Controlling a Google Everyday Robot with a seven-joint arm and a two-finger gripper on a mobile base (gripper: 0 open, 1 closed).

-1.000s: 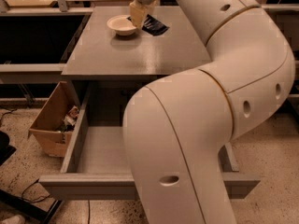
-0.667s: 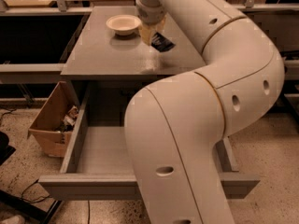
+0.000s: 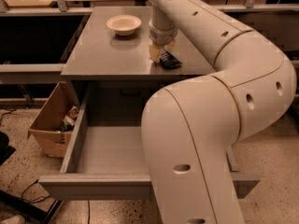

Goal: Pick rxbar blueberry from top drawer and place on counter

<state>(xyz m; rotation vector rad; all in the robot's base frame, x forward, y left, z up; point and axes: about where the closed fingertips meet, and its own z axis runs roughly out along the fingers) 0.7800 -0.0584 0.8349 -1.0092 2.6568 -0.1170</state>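
At the far left a cardboard box (image 3: 46, 125) sits on the floor beside the cabinet, with some clutter in it. Next to it the drawer (image 3: 110, 150) stands pulled fully out, and the part of its grey floor that shows is bare. Above it, the bowl (image 3: 124, 24) rests toward the back of the counter (image 3: 107, 55). To the right of the bowl the gripper (image 3: 160, 54) points down at a slight tilt, low over the counter near its front edge. Its tip is at the left end of the bar (image 3: 170, 61). Whether it is clamped on the bar or apart from it cannot be told from here. The bar is on the counter or just above it, right of the middle. It is a small flat dark packet lying at a slant, with faint pale marks on the wrapper. The step in hand looks like the set-down. To do it well, the bar should lie flat on the surface before it is released, well clear of the front edge, and the lift away should go straight up so the wrapper is not dragged. The big pale arm (image 3: 210, 125) fills the right side and hides that end of the drawer.
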